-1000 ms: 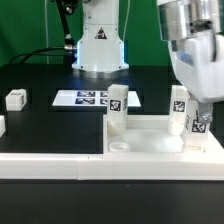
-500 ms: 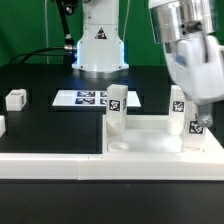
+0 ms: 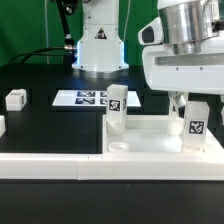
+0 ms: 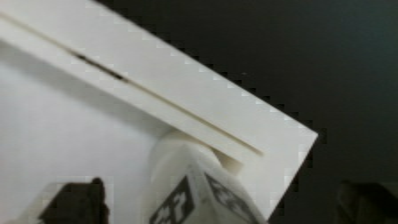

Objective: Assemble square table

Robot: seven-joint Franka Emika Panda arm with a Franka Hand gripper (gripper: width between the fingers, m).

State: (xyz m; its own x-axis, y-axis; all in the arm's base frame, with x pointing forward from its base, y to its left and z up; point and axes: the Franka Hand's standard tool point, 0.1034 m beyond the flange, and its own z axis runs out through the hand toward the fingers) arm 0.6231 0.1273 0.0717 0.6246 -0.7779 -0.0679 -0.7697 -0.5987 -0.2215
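Note:
The square table slab lies at the front, raised rim up; it also shows in the wrist view. One white tagged leg post stands at its far-left corner. A second leg post stands at the far-right corner. My gripper hangs upright just above this second post. In the wrist view the gripper is open. Its dark fingers stand wide on either side of the post without touching it.
The marker board lies flat on the black table behind the slab. A small white tagged leg post lies at the exterior view's left, another at the left edge. The robot base stands at the back.
The gripper has swung from a tilted pose to upright over the right leg post. The post stays standing at the slab's corner.

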